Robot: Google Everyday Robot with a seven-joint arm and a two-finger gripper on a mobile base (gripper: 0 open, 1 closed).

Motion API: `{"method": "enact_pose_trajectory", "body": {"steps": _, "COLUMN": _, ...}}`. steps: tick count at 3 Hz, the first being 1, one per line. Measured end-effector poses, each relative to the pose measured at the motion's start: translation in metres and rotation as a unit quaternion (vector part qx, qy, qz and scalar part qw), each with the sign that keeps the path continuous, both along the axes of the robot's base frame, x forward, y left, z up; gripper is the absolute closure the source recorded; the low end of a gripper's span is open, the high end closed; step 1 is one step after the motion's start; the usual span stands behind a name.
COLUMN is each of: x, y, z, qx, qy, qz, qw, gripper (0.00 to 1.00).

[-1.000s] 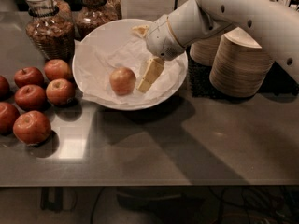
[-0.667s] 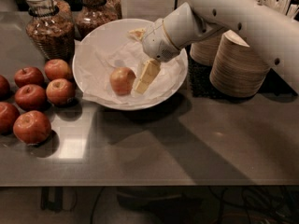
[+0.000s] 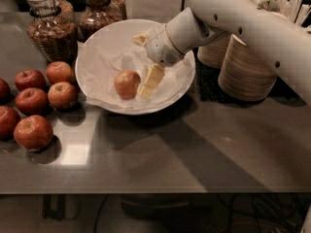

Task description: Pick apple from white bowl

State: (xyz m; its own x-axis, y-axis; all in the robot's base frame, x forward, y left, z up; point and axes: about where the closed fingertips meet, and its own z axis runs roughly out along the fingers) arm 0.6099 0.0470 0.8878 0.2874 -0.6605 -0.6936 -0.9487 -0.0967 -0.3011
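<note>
The apple (image 3: 127,84), pale red-orange, lies on crumpled white paper in the wide white bowl (image 3: 112,33) at the table's back middle. My gripper (image 3: 145,62) reaches into the bowl from the right on a white arm and is open. One cream finger (image 3: 150,81) points down just right of the apple, close to it or touching it. The other finger (image 3: 140,37) sticks out toward the bowl's far rim. Nothing is held.
Several darker red apples (image 3: 47,98) lie on the table left of the bowl. Two glass jars (image 3: 49,25) stand behind them. Stacks of beige paper bowls (image 3: 245,64) stand right of the bowl, with utensils behind. The table's front edge runs along the bottom.
The gripper has shifted a little left and down inside the bowl, bringing its lower finger closer to the apple. The apple has not moved.
</note>
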Motion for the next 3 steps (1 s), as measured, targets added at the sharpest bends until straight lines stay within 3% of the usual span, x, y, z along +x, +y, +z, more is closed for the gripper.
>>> {"method": "enact_pose_trajectory", "body": {"steps": 3, "x": 0.004, "y": 0.006, "z": -0.022, "qx": -0.012, "qy": 0.011, "qz": 0.003, "qw": 0.9999, "gripper": 0.00}}
